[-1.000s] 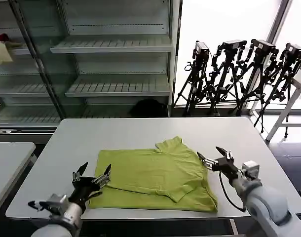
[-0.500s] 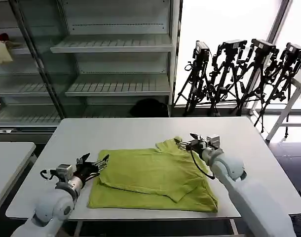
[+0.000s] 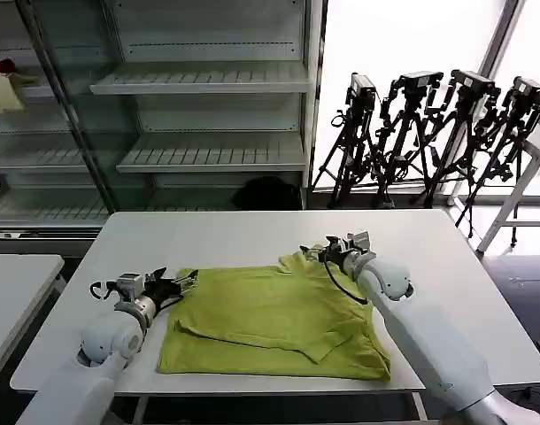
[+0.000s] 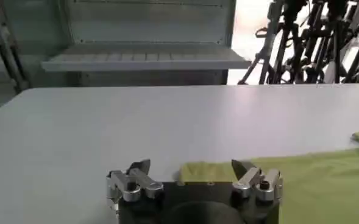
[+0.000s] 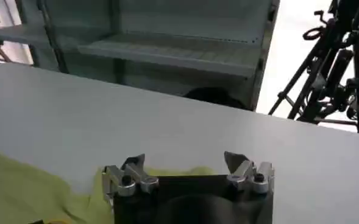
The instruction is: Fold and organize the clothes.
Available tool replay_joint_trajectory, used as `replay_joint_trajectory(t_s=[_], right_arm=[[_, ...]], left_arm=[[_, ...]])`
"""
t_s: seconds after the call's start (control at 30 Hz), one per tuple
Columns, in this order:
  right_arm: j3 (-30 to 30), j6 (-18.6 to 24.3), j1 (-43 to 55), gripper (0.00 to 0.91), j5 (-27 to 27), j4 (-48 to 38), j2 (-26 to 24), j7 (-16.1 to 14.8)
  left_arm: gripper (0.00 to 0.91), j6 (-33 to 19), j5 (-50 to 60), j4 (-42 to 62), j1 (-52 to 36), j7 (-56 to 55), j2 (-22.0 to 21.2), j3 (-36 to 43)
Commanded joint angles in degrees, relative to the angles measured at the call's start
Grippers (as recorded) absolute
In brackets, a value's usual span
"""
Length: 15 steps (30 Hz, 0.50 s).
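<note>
— What is seen nearest on the pale grey tabletop (image 3: 252, 235)?

— A plain lime yellow-green short-sleeved T-shirt of thin soft fabric (image 3: 274, 320) is laid flat there, partly folded, toward the six o'clock side of the tabletop. A folded flap is seen lying across its lower middle, and one sleeve is raised slightly at the one o'clock corner.

— Where is the left gripper (image 3: 180, 282) placed?

— It is held low at the shirt's ten o'clock corner, just at the cloth's edge. In the left wrist view the left gripper (image 4: 191, 170) is shown with its jaws spread apart and nothing between them; the corner of the shirt (image 4: 301, 182) is seen just beyond one fingertip, and whether it is touched cannot be told.

— And the right gripper (image 3: 316, 252)?

— It is reached across to the shirt's one o'clock corner, at the raised sleeve. In the right wrist view the right gripper (image 5: 185, 163) is likewise shown with jaws released and wide, yellow-green fabric (image 5: 33, 189) lying beneath and beside them, none of it pinched.

— What is found farther back?

— Behind the tabletop, at eleven o'clock, grey metal shelving (image 3: 199, 88) is seen. At one o'clock, a row of black tripod-mounted devices (image 3: 429, 133) is stood before a bright window.
</note>
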Motion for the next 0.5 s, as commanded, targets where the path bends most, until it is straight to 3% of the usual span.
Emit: replay_joint_trajectory(t_s=[0.03, 0.07, 0.13, 0.2, 0.33, 0.5], right_arm=[[-1.4, -0.3, 2.3, 0.796, -1.2, -3.6, 1.6, -1.0], [-1.3, -0.3, 2.0, 0.725, -1.6, -3.7, 1.6, -1.3], [-1.0, -0.3, 1.5, 0.595, -1.9, -3.8, 1.7, -1.3], [-0.4, -0.3, 0.9, 0.554, -2.0, -3.8, 1.8, -1.2], [-0.4, -0.3, -0.4, 0.504, -2.5, -3.5, 1.5, -1.7], [0.1, -0.2, -1.9, 0.383, -3.0, -3.1, 1.4, -2.1]], left_arm=[[0.907, 0.7, -0.1, 5.0, -3.8, 0.9, -0.3, 1.9], [0.615, 0.7, -0.1, 5.0, -3.7, 0.9, -0.4, 1.9], [0.343, 0.7, -0.1, 5.0, -3.6, 1.0, -0.6, 2.0], [0.161, 0.7, -0.1, 4.8, -3.3, 1.2, -0.7, 2.0], [0.020, 0.7, -0.1, 4.2, -2.5, 1.6, -0.8, 1.9], [0.020, 0.7, 0.1, 3.2, -1.1, 2.3, -0.7, 1.4]])
